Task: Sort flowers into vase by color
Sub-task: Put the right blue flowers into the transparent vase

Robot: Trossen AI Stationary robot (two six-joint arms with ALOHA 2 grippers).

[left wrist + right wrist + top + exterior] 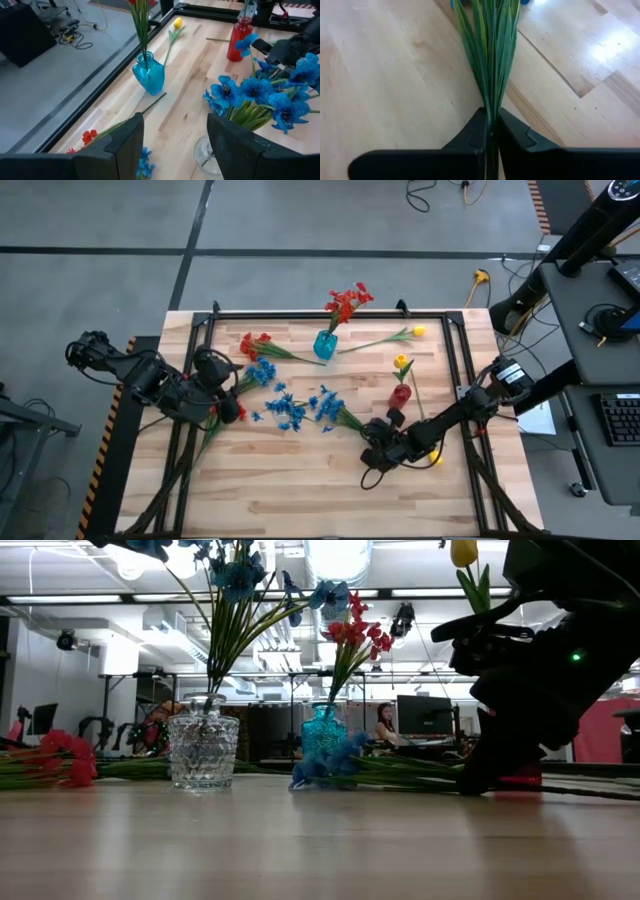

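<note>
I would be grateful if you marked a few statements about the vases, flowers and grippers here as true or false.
1. The right gripper is shut on green stems. True.
2. The blue vase holds yellow flowers. False: it holds red flowers.
3. The left gripper is shut on a flower. False: it is open and holds nothing, beside the clear vase of blue flowers.
4. A yellow flower lies flat on the table near the far edge. True.
5. The red vase lies on its side. False: it stands upright.
</note>
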